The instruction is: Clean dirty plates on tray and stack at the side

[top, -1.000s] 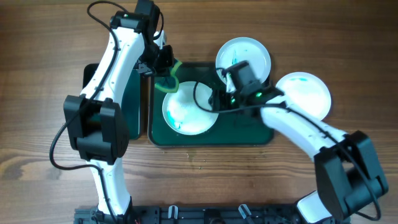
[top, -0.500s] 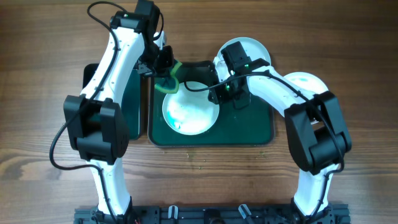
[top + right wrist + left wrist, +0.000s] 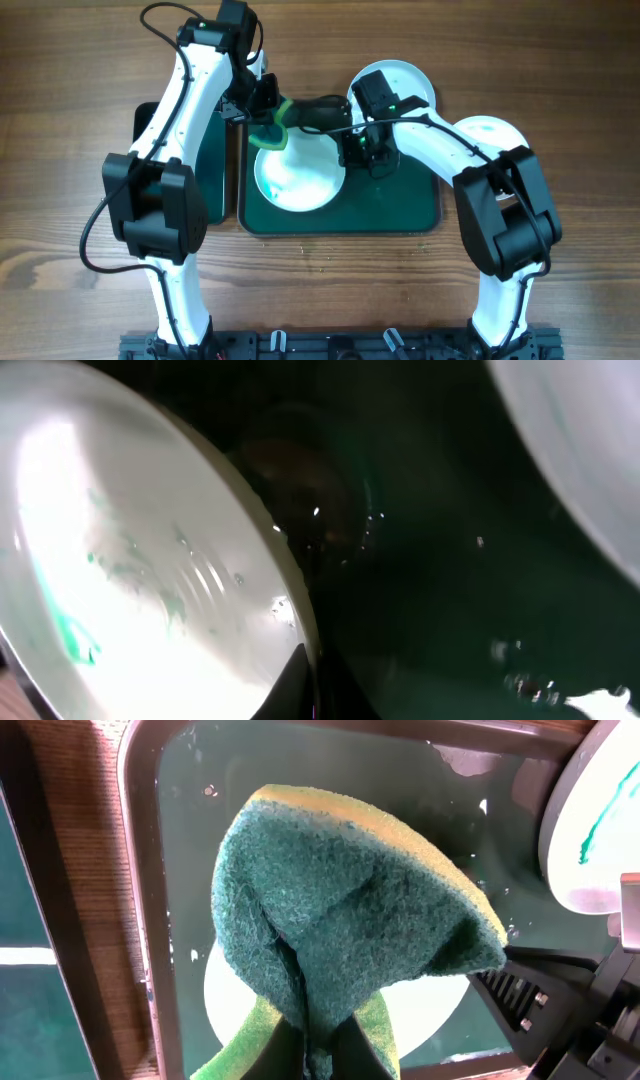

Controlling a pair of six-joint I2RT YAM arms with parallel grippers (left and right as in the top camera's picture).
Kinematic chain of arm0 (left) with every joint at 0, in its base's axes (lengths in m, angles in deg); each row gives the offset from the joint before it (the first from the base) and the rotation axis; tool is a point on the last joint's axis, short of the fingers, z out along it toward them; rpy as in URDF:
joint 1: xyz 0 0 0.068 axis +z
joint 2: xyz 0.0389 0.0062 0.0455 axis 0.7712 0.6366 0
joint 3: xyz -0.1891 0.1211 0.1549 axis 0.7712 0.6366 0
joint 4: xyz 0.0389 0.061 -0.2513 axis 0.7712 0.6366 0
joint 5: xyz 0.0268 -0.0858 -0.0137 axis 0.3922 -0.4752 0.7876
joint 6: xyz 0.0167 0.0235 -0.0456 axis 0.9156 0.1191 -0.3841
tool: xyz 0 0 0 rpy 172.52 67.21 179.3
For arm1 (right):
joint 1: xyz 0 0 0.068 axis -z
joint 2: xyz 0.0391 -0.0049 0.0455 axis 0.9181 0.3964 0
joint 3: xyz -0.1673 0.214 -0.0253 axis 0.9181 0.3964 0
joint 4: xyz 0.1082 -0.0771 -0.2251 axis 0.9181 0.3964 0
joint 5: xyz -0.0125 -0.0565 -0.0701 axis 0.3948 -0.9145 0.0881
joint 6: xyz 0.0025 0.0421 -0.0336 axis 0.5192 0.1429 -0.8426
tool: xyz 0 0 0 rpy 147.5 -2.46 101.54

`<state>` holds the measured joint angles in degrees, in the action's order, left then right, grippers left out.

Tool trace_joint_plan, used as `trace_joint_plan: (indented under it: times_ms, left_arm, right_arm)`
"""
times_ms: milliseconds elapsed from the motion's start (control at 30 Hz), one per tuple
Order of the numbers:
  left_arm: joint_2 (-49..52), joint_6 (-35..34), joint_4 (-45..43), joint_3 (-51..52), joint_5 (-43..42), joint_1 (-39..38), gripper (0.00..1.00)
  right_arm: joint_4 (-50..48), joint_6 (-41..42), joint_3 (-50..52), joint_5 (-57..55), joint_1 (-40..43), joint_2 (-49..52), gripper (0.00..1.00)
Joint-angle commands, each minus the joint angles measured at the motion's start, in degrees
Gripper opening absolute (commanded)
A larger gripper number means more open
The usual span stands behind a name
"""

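A white plate (image 3: 297,178) with faint teal smears lies in the left half of the dark green tray (image 3: 400,205). My right gripper (image 3: 352,150) is shut on this plate's right rim; the right wrist view shows the fingers pinching the plate (image 3: 120,560) edge at the right gripper (image 3: 314,672). My left gripper (image 3: 262,105) is shut on a folded green and yellow sponge (image 3: 270,130) at the plate's far edge. The left wrist view has the sponge (image 3: 340,920) hanging over the plate (image 3: 435,1010), gripped by the left gripper (image 3: 320,1045). Two more plates sit nearby, one over the tray's back edge and one to the right (image 3: 495,150).
A smaller green tray (image 3: 215,170) lies left of the big tray, partly under my left arm. The wooden table (image 3: 60,120) surrounds everything. A teal-streaked plate (image 3: 600,820) rises at the right of the left wrist view. The tray floor (image 3: 450,560) looks wet.
My right arm lowered slightly over the tray, and its gripper closed on the plate's right rim. The plate shifted slightly left. The left arm and sponge stayed still.
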<state>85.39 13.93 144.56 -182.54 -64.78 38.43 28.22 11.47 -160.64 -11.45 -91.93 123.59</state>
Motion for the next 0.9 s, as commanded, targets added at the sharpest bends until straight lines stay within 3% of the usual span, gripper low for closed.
trace_joint_plan:
  times_ms: [0,167,367,733,867]
  left_arm:
    - [-1.07,-1.70,0.26,-0.83,-0.74,-0.31,0.04]
    - [-0.52,-5.35,1.11,-0.81,0.59,-1.88,0.04]
    - [-0.33,-14.32,-0.31,3.69,9.73,-5.64,0.04]
    - [-0.31,-17.79,-19.76,19.26,13.00,-7.23,0.04]
    - [-0.11,-17.81,-21.29,22.73,12.96,-7.48,0.04]
  right_arm:
    - [0.55,13.11,2.36,-1.51,-0.85,1.20,0.04]
    - [2.54,16.70,2.78,-3.21,-1.11,1.20,0.04]
    - [4.52,15.34,2.78,-8.85,-1.11,1.20,0.04]
    - [4.00,12.02,2.78,-9.22,-1.14,1.20,0.04]
    - [3.89,12.00,2.78,-9.25,-1.11,1.20,0.04]
